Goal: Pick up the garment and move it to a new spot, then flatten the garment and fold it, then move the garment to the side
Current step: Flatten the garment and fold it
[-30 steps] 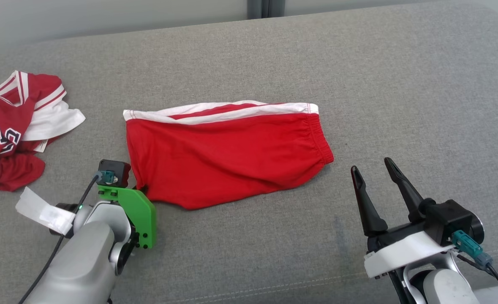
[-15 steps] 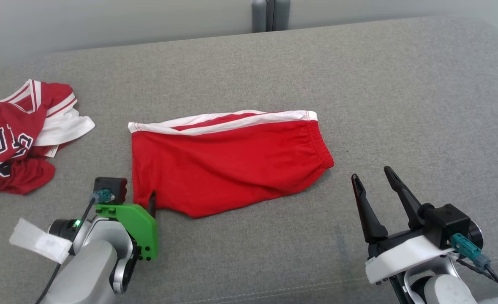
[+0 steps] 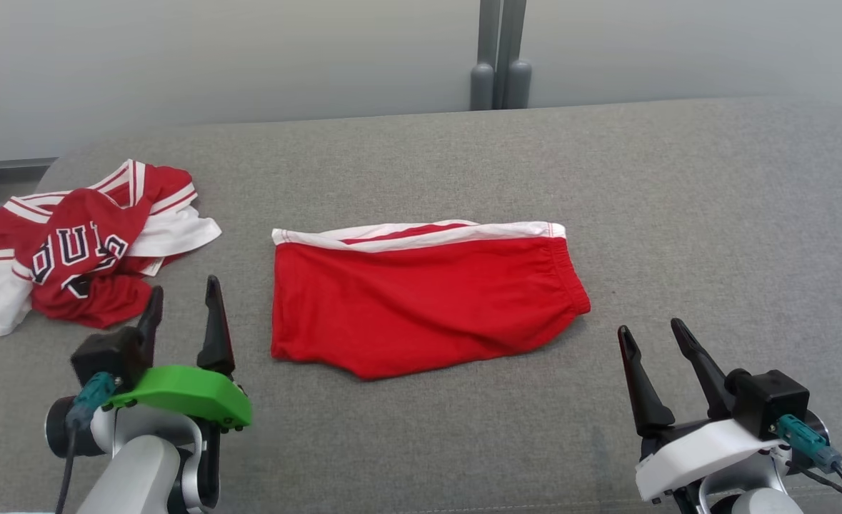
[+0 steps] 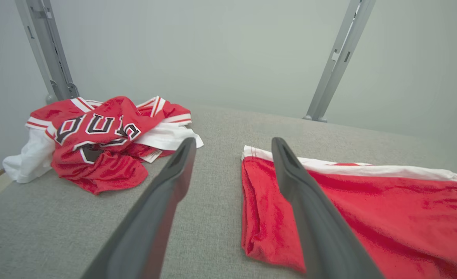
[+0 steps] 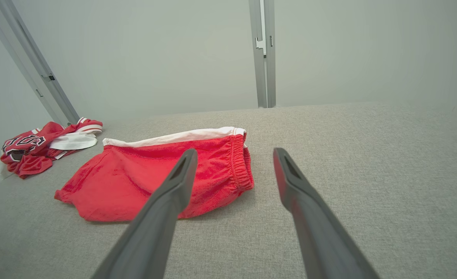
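The garment [image 3: 421, 300] is a pair of red shorts with a white side stripe, folded in half and lying flat on the grey cushioned surface [image 3: 678, 214]; it also shows in the left wrist view [image 4: 368, 209] and the right wrist view [image 5: 154, 174]. My left gripper [image 3: 181, 307] stands open and empty, left of the garment's near-left corner and apart from it. My right gripper [image 3: 653, 335] is open and empty too, near the front edge, a little right of the elastic waistband end.
A crumpled red and white jersey [image 3: 85, 250] with dark lettering lies at the far left of the surface, also in the left wrist view [image 4: 96, 135]. Grey metal posts [image 3: 495, 64] stand behind the surface against a pale wall.
My left gripper has let go of the garment's near-left corner, opened and drawn back, fingers now pointing forward. The head camera has tilted up, so the scene sits lower in view. The right gripper stayed open.
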Tool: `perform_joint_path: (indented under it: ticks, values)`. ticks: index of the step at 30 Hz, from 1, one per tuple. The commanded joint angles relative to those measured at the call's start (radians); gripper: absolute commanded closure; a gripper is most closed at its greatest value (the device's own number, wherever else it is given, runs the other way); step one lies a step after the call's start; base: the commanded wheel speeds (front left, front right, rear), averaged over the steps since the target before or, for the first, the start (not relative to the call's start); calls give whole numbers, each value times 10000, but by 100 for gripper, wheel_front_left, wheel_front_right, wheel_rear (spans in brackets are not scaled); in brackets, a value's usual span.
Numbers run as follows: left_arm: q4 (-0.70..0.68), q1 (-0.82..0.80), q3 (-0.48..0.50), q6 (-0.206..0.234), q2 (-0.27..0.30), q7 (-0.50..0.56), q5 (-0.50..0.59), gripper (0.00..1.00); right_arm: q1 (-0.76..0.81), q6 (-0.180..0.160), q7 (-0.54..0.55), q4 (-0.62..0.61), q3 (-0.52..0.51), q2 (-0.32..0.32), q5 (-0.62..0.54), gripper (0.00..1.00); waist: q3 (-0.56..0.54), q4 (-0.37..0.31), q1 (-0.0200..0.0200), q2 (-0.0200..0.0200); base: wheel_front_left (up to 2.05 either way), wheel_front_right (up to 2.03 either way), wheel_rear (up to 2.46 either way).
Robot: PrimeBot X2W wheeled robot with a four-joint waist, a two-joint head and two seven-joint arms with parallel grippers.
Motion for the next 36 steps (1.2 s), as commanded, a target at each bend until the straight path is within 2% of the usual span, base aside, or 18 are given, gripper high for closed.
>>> perform_joint_path:
  ticks: [1, 3, 8, 15, 17, 22, 29, 36]
  values:
    - [-505, 318, 421, 35, -28, -79, 275, 0, 99, -3, -60, 69, -69, -8, 80, 0, -343, 393, 0, 0, 0, 0, 0]
    - [-1521, 1209, 1225, -123, -345, -56, 816, 0, 144, -3, -108, 199, -183, -8, 124, 0, -468, 589, 0, 0, 0, 0, 0]
    - [-2593, 2450, 2267, -749, -819, -60, 1436, 0, 156, -3, -187, 408, -285, -10, 155, 0, -624, 757, 0, 0, 0, 0, 0]
    - [-3189, 3626, 2850, -1820, -1029, -62, 2192, 0, 250, -3, -280, 700, -458, -10, 63, 0, -789, 828, 0, 0, 0, 0, 0]
    - [-3262, 3895, 2927, -1999, -1020, -61, 2458, 0, 280, -3, -339, 775, -545, -8, -107, 0, -832, 831, 0, 0, 0, 0, 0]
    - [-3257, 4237, 3011, -2274, -1005, -61, 2938, 0, 393, -3, -614, 898, -722, -10, -543, 0, -891, 819, 0, 0, 0, 0, 0]
    - [-2972, 4781, 2939, -2412, -1097, -62, 3543, 0, 698, -3, -1080, 1133, -1123, -13, -688, 0, -952, 682, 0, 0, 0, 0, 0]
    - [-2345, 4738, 3036, -2710, -1198, -62, 3641, 0, 848, -3, -1140, 1550, -1250, -11, -612, 0, -1017, 628, 0, 0, 0, 0, 0]
